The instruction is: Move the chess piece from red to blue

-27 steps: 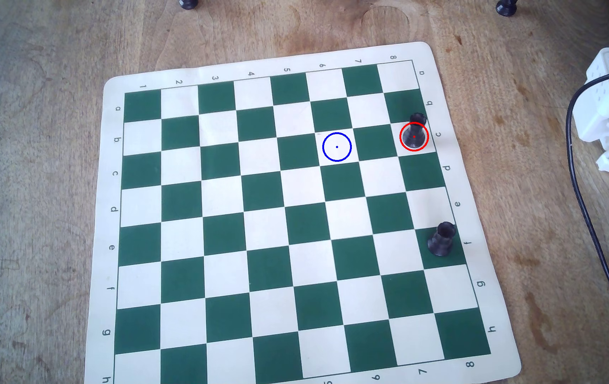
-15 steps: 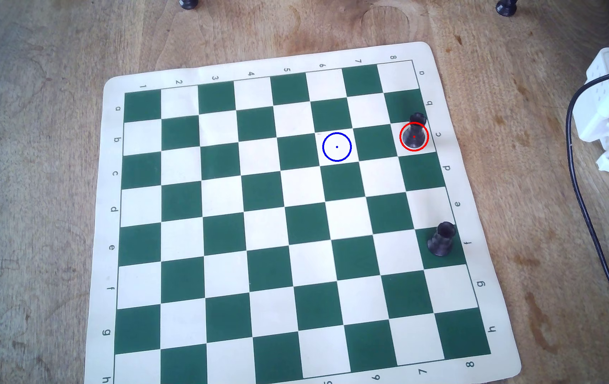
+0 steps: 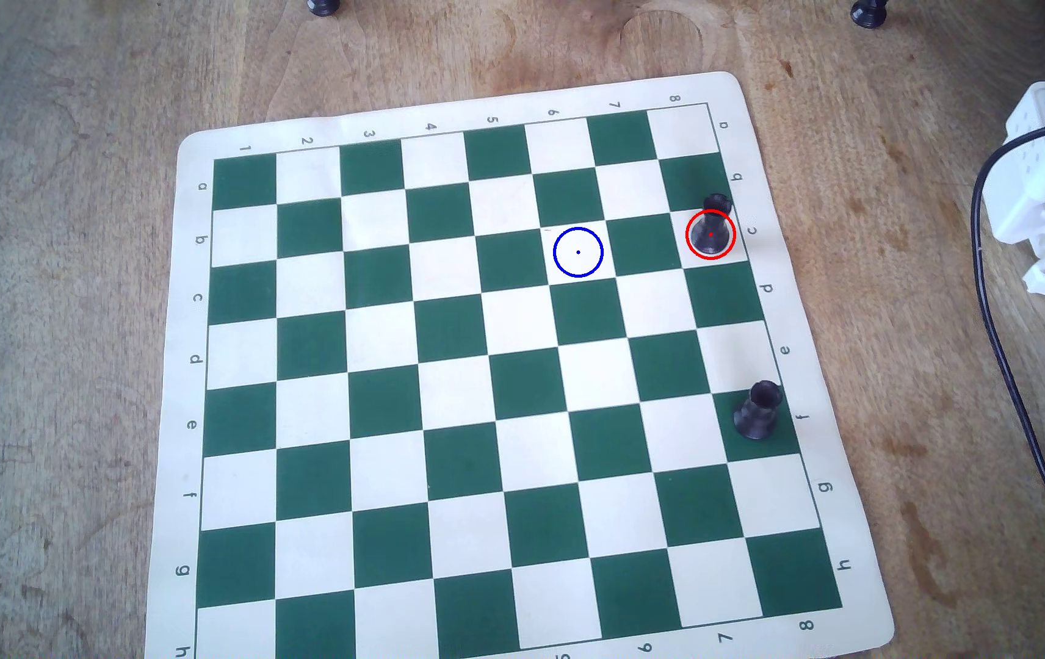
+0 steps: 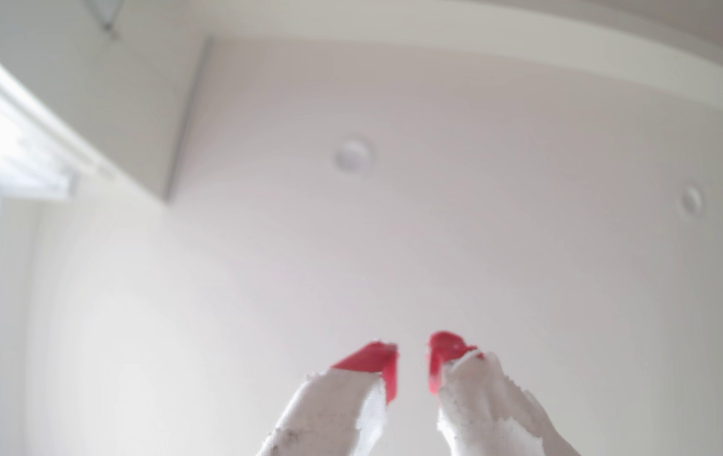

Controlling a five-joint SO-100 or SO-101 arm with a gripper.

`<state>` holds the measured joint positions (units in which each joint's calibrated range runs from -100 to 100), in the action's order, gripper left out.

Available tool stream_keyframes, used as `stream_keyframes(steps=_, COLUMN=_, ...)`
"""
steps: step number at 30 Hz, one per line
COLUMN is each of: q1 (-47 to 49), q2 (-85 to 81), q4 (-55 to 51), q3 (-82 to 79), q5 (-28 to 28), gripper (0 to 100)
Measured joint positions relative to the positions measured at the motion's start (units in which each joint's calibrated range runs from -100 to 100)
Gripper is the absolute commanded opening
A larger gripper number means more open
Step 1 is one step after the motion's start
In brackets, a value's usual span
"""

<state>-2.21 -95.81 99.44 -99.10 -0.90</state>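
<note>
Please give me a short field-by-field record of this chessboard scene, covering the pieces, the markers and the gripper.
piece to move: small black chess piece with narrow stem, standing inside the red circle outline near the board's right edge in the overhead view
target: blue circle outline on a white square, unoccupied
other piece: stout black piece with hollow top on a green square
surface: green-and-white chessboard mat
gripper: red-tipped white gripper, slightly parted, holding nothing, facing a ceiling in the wrist view
progress: not begun

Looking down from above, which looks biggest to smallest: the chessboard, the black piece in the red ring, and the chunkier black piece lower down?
1. Chessboard, by far.
2. Chunky piece.
3. Piece in the red ring, smaller because it is narrower.
</note>
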Motion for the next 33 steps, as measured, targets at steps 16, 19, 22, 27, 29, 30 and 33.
stream_keyframes(steps=16, q1=0.00, q2=0.00, q4=-25.10, q3=0.00, q5=-5.27, gripper=25)
stream_keyframes(steps=19, q1=-2.36, q2=0.08, q4=-38.41, q3=0.00, q5=-5.32, gripper=23)
stream_keyframes(steps=22, q1=-5.16, q2=0.08, q4=-48.05, q3=0.00, q5=-5.13, gripper=24)
stream_keyframes(steps=27, q1=-8.04, q2=0.00, q4=-59.36, q3=0.00, q5=-4.59, gripper=30)
stream_keyframes(steps=29, q1=-8.33, q2=0.67, q4=-61.83, q3=0.00, q5=-4.54, gripper=32)
stream_keyframes(steps=30, q1=-8.63, q2=2.26, q4=-62.31, q3=0.00, q5=-4.69, gripper=32)
stream_keyframes(steps=33, q1=-9.66, q2=11.31, q4=-64.94, q3=0.00, q5=-5.81, gripper=34)
